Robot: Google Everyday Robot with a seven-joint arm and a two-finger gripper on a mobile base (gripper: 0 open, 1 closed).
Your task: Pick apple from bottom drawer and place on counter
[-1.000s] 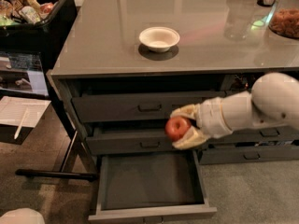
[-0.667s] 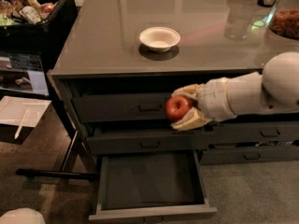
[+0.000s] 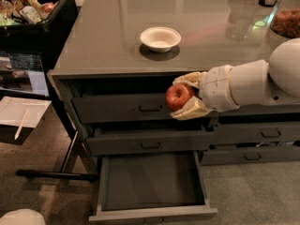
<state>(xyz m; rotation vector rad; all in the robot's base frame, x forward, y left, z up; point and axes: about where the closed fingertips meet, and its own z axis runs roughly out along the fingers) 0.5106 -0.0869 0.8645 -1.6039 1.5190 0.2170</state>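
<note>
My gripper (image 3: pixel 183 97) is shut on the apple (image 3: pixel 177 97), a small red apple. It holds it in the air in front of the top drawer, just below the counter's front edge. The white arm reaches in from the right. The bottom drawer (image 3: pixel 152 211) is pulled open below, and its dark floor holds nothing. The grey glossy counter (image 3: pixel 108 36) lies above and behind the apple.
A white bowl (image 3: pixel 160 38) stands on the counter near its front. A black bin (image 3: pixel 40 15) of mixed groceries is at the far left. A glass and a bowl of snacks (image 3: pixel 287 22) stand at the counter's right. Papers lie at left.
My gripper has lifted the apple upward from the level of the middle drawer to the top drawer, closer to the counter's edge.
</note>
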